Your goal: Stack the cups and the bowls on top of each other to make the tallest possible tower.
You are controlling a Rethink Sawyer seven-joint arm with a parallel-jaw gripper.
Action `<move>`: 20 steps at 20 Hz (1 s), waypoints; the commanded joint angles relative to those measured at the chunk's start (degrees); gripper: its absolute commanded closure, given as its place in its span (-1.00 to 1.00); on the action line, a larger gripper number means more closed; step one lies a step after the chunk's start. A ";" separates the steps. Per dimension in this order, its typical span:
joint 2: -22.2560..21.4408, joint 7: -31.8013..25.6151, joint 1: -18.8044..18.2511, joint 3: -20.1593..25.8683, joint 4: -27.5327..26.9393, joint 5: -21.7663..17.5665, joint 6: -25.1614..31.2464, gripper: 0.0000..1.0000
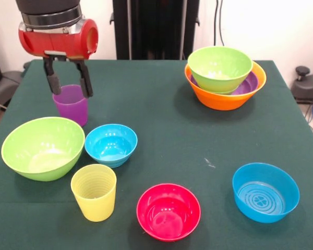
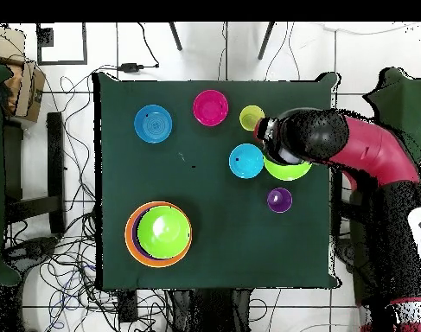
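— What sort of place is this?

— A robotics lab or test room. A red and black robot arm [image 2: 369, 151] reaches over a square table covered in dark green cloth [image 1: 172, 140], and the table stands between other green-covered tables on a pale tiled floor [image 2: 66, 285].

— What else points to a lab?

— Loose black cables [image 2: 49, 259] trail across the floor around the table, and a cardboard box [image 2: 19, 82] sits at one side in the overhead view. Behind the table there are plain white walls [image 1: 261, 26] and a black upright stand [image 1: 155, 28], with more cables hanging down the wall.

— And the tabletop?

— Brightly coloured plastic bowls [image 1: 168, 211] and tumblers [image 1: 94, 191] are set out like test props.
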 commanded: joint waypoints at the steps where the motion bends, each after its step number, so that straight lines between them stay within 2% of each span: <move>1: 2.17 -10.82 -1.79 4.28 9.12 -5.49 -6.73 -1.00; 14: 3.25 -7.74 -4.57 5.34 13.97 -8.71 -12.24 -1.00; 20: 1.00 -5.66 -5.34 5.31 17.85 -9.58 -14.10 -1.00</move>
